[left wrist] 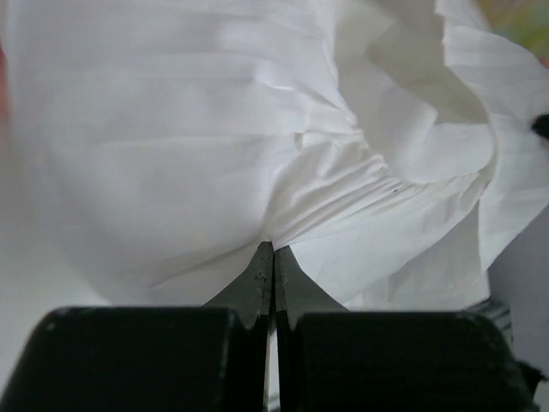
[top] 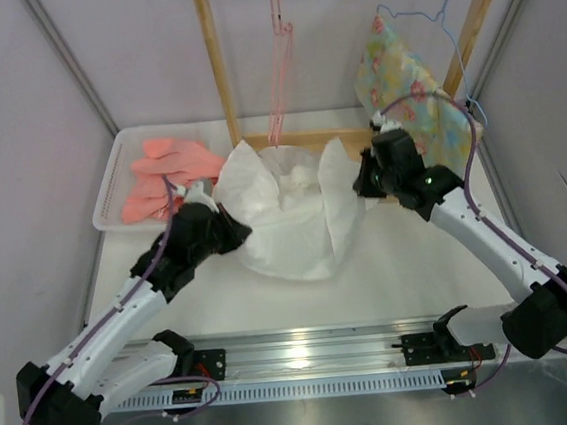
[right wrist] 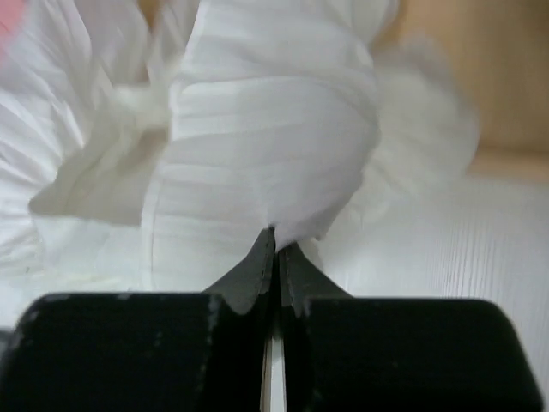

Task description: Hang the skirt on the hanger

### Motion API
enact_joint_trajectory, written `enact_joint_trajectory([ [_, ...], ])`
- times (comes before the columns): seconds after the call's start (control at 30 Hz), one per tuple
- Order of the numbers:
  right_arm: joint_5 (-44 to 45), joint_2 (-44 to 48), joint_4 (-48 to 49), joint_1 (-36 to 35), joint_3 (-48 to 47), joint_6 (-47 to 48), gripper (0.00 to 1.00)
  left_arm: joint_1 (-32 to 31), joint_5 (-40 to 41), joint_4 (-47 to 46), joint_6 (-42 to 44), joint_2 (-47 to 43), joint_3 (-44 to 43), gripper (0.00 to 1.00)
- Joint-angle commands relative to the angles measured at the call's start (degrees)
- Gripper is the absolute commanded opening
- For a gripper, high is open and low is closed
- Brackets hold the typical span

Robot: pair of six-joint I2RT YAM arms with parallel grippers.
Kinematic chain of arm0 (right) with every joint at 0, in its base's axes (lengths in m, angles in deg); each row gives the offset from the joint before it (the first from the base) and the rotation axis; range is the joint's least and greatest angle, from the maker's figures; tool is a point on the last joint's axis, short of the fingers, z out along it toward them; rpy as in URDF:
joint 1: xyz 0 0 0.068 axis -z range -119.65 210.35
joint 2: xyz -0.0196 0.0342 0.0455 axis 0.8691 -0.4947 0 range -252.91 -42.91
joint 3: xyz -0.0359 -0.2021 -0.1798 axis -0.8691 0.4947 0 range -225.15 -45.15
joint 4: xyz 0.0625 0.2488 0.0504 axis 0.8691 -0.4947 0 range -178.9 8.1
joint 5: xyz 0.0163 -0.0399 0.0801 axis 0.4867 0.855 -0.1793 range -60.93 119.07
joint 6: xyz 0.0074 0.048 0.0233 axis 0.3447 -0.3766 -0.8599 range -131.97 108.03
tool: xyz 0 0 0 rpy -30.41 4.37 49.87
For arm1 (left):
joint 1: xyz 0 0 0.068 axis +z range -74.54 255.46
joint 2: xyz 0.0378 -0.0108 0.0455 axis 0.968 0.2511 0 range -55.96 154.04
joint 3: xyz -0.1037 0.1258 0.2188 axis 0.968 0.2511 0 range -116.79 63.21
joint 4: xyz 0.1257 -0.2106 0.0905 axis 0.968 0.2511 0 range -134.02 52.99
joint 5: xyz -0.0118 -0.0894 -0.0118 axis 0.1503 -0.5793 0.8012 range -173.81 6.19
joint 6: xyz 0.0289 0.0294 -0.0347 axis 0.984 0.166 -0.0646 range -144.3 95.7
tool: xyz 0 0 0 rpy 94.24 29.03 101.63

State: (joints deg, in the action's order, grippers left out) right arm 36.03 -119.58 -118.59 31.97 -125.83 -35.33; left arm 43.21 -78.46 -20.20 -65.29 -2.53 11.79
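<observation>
We look down on a white desk (top: 419, 260) boxed in by plain grey walls, with a ribbed metal rail (top: 317, 355) across its near edge where the two arms are bolted. At the far side stands a wooden rack (top: 210, 59). From its top rod hang the hanger (top: 278, 72), pink and seen almost edge-on, and further right a light blue hanger (top: 435, 12) carrying a yellow floral cloth (top: 396, 81).

A shallow white bin (top: 110, 184) sits at the far left of the desk. It holds salmon-pink clothes (top: 164, 174) heaped loosely, and some of the pile lies over the bin's right rim.

The skirt (top: 294, 216) is held up above the middle of the desk, just in front of the rack's base and below the pink hanger. It is bunched and gathered, with its left and right edges raised. The left claw (top: 233, 229) meets the left edge and the right claw (top: 366, 179) the right edge, so the skirt lies between them.

In the left wrist view we see the left claw (left wrist: 273, 253) with its fingers pressed together on a fold of white fabric that fans out from the tips. The right wrist view shows the same of the right claw (right wrist: 274, 239), clamped narrow on a pleated flap of the skirt.
</observation>
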Motion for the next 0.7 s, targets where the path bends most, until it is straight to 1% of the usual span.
enact_joint_trajectory([
  [0.0,1.75,7.57,3.45,1.13,19.69,-5.71,0.01,-0.09,-4.72,-2.69,-9.35,-2.01,16.21,0.00],
  [0.03,1.22,8.36,4.33,1.14,23.43,-6.78,0.01,-1.14,-4.55,-4.02,-11.46,-2.36,18.26,0.00],
  [0.1,0.34,9.51,5.92,1.05,31.59,-9.32,0.04,-3.16,-3.16,-5.09,-12.53,-2.02,22.93,0.00],
  [0.13,0.25,9.86,6.27,1.13,33.56,-9.95,0.05,-4.21,-2.80,-5.61,-12.71,-1.23,23.90,0.00],
  [0.23,-0.28,11.27,7.68,1.05,37.70,-11.36,0.23,-5.45,-2.36,-6.15,-11.75,1.05,23.65,0.00],
  [0.27,-0.02,11.53,7.51,1.13,38.05,-11.36,0.37,-5.72,-1.92,-5.45,-11.31,1.41,23.38,0.00],
  [0.3,0.50,12.32,6.90,1.05,38.41,-11.36,0.44,-5.89,-1.57,-5.18,-10.95,1.50,23.21,0.00],
  [0.33,1.64,12.85,6.54,1.13,38.84,-11.28,0.57,-5.89,-0.96,-4.31,-9.82,0.89,22.51,0.05],
  [0.4,2.70,14.60,5.23,1.14,38.50,-11.27,0.64,-5.90,0.45,-3.16,-8.41,-0.69,21.37,0.13],
  [0.43,3.14,15.13,4.70,1.14,37.37,-11.19,0.65,-5.98,1.15,-2.64,-5.79,-1.65,19.88,0.22],
  [0.47,3.84,15.66,4.35,1.14,36.48,-10.93,0.65,-5.98,1.51,-1.67,-3.85,-2.53,18.91,0.26],
  [0.5,3.85,16.71,4.08,1.05,35.52,-10.40,0.63,-5.98,1.60,-0.53,0.26,-2.45,16.03,0.29],
  [0.53,4.37,17.07,4.08,0.18,33.33,-9.96,0.61,-6.24,1.43,0.43,2.04,-2.28,12.69,0.31],
  [0.57,4.81,17.07,4.08,-0.61,32.18,-9.00,0.61,-6.59,2.64,2.62,3.28,-2.28,10.22,0.32],
  [0.6,5.42,16.81,3.91,-1.49,30.78,-8.55,0.61,-6.95,3.09,3.25,4.59,-2.28,9.15,0.34],
  [0.67,7.35,14.18,3.73,-4.38,27.18,-7.15,0.56,-7.39,2.66,3.87,7.24,-2.02,5.83,0.38],
])
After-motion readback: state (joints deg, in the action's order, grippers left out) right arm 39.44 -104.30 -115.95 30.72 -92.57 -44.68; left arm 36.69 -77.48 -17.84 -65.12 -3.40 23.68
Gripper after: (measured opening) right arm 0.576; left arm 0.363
